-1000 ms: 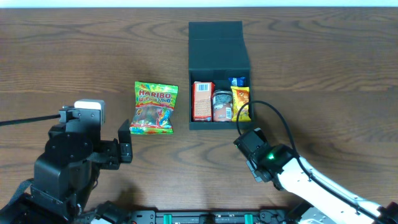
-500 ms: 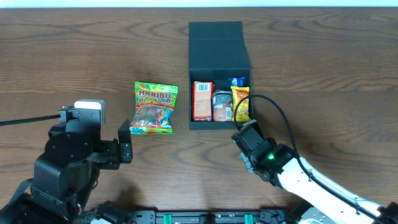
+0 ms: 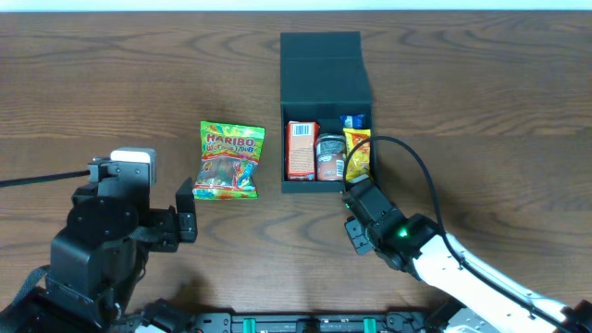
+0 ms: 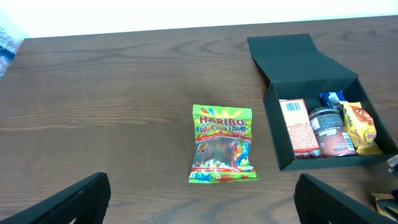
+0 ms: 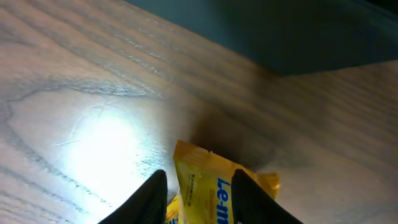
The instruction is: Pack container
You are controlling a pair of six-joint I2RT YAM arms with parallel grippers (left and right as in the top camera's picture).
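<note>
The container is a dark teal-black box with its flap lid open, at the back middle of the table. It also shows in the left wrist view and as a dark wall in the right wrist view. It holds an orange-red carton, a dark jar, a yellow pack and a small blue item. My right gripper is just in front of the box's front wall, shut on a yellow snack pack. My left gripper is open and empty, raised at the front left.
A green Haribo bag lies flat on the wooden table, left of the box and ahead of my left gripper. A black cable loops over the right arm beside the box.
My right gripper has moved up and left with the yellow pack, closer to the box's front wall. The left arm and the Haribo bag have not moved.
</note>
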